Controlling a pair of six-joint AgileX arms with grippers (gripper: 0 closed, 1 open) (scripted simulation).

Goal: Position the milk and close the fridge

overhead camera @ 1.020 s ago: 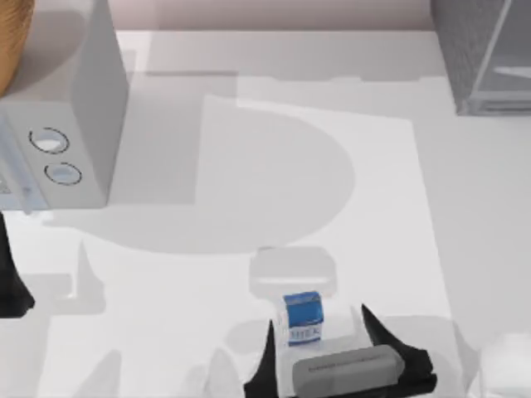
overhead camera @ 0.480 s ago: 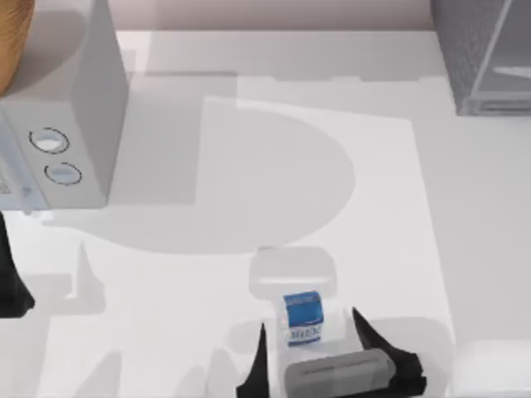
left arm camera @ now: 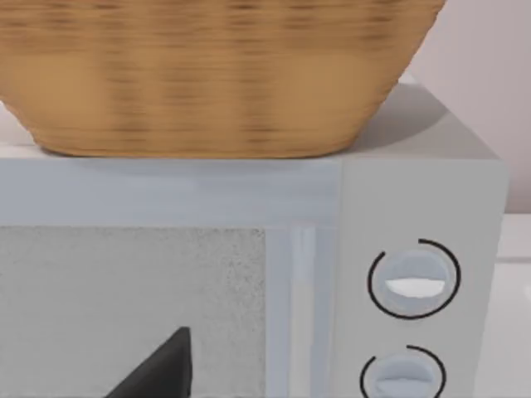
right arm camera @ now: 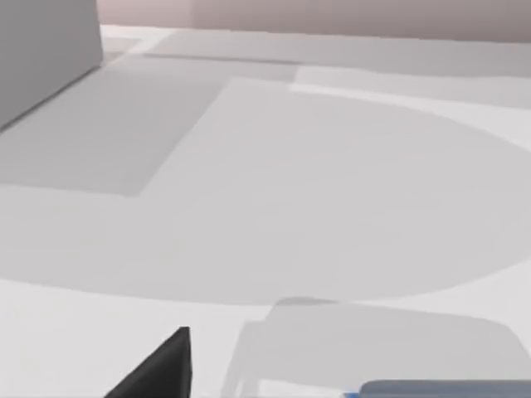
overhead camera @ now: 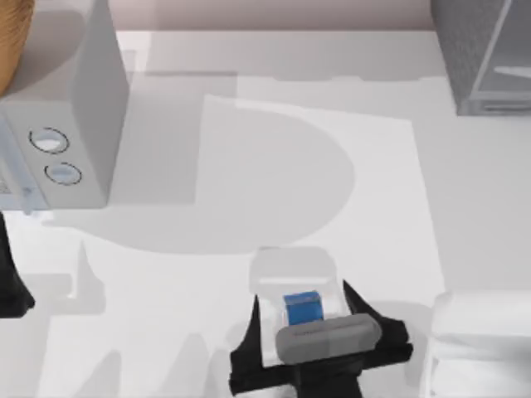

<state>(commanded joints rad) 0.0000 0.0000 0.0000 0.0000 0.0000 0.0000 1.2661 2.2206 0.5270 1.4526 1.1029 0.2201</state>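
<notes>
The milk (overhead camera: 303,306) is a small blue-topped carton standing near the table's front edge, right of centre. My right gripper (overhead camera: 302,293) is open and straddles it, one black finger on each side and the grey wrist block covering the carton's lower part. The milk's top edge (right arm camera: 448,388) peeks into the right wrist view beside one of my fingertips (right arm camera: 162,369). The fridge (overhead camera: 469,50), dark grey and speckled with a pale glassy door panel (overhead camera: 513,46), stands at the far right corner. My left arm (overhead camera: 10,286) is parked at the left edge, its gripper facing the microwave.
A light grey microwave (overhead camera: 79,108) with two round dials (left arm camera: 412,282) stands at the far left, with a wicker basket (left arm camera: 207,75) on top. A white part of my right arm (overhead camera: 481,344) lies at the front right. Open tabletop stretches between the milk and the fridge.
My right gripper has slid farther over the milk, its wrist block now hiding the white lettered band. The white arm part has come further into view at the front right. The milk has not moved.
</notes>
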